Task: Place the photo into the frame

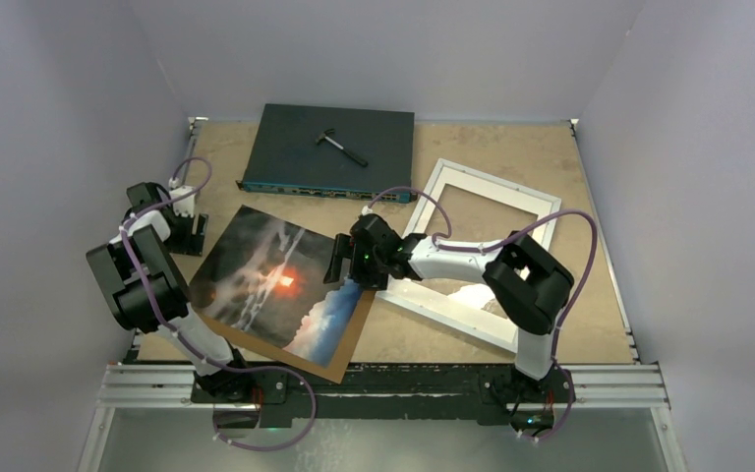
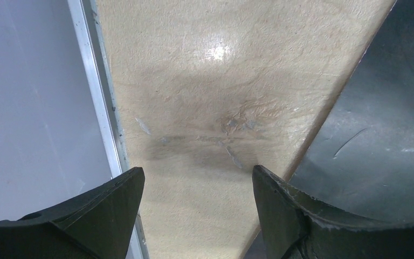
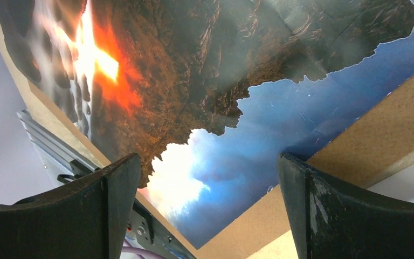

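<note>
The photo point(image 1: 280, 285), dark clouds with an orange glow and a blue corner, lies flat on a brown backing board point(image 1: 290, 356) at the table's near left. In the right wrist view the photo point(image 3: 221, 65) fills the picture above the board's edge point(image 3: 366, 145). My right gripper point(image 1: 341, 261) hovers over the photo's right edge, open with nothing between its fingers point(image 3: 210, 162). The left gripper point(image 1: 189, 228) is open point(image 2: 197, 178) over bare table beside the photo's dark left edge point(image 2: 388, 135). The white frame point(image 1: 541, 211) lies flat to the right, partly under the right arm.
A dark network switch box point(image 1: 295, 147) lies at the back centre with a small black tool point(image 1: 339, 143) on top. A metal rail point(image 2: 99, 108) and grey wall bound the table's left side. Grey walls enclose the back and right.
</note>
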`<action>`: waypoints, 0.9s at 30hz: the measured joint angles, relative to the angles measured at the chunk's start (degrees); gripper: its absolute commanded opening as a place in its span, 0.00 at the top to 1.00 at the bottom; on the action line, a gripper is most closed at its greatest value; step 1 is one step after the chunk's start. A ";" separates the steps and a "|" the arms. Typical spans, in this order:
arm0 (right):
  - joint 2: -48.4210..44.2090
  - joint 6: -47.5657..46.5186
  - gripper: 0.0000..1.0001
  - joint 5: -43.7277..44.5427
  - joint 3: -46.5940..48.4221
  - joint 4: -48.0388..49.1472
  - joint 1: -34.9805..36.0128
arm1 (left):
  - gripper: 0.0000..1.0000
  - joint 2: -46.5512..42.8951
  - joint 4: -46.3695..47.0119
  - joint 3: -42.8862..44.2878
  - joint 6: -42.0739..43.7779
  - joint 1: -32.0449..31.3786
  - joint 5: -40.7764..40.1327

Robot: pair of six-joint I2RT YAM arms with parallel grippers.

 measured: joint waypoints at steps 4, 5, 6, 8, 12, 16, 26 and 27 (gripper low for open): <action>-0.28 -0.83 0.01 0.09 0.00 -0.87 0.00 | 0.27 -0.42 1.66 -0.87 -0.11 0.00 0.00; -0.39 -1.16 0.01 0.07 0.00 -1.25 0.00 | 0.27 -0.50 1.95 -1.03 -0.11 0.00 0.00; -0.57 -1.57 0.01 0.04 0.00 -1.73 0.00 | 0.27 -0.52 2.10 -1.09 -0.11 0.00 0.00; -0.87 -2.36 0.01 0.02 0.00 -2.51 0.00 | 0.28 -0.52 2.56 -1.20 -0.11 0.00 0.00; -1.49 -3.56 0.01 0.02 -0.24 -4.04 0.00 | 0.28 -0.57 3.34 -1.44 -0.11 0.00 -0.11; -2.32 -4.07 0.01 0.07 -0.98 -4.79 0.00 | 0.27 -0.59 3.76 -1.55 -0.11 0.00 -0.13; -0.81 -4.02 0.01 1.07 0.87 -5.62 0.57 | 0.28 -1.95 6.47 -4.00 0.00 -0.59 -0.35; -0.46 -3.78 0.01 1.31 1.25 -5.55 0.68 | 0.28 -2.19 7.06 -4.46 0.13 -0.72 -0.50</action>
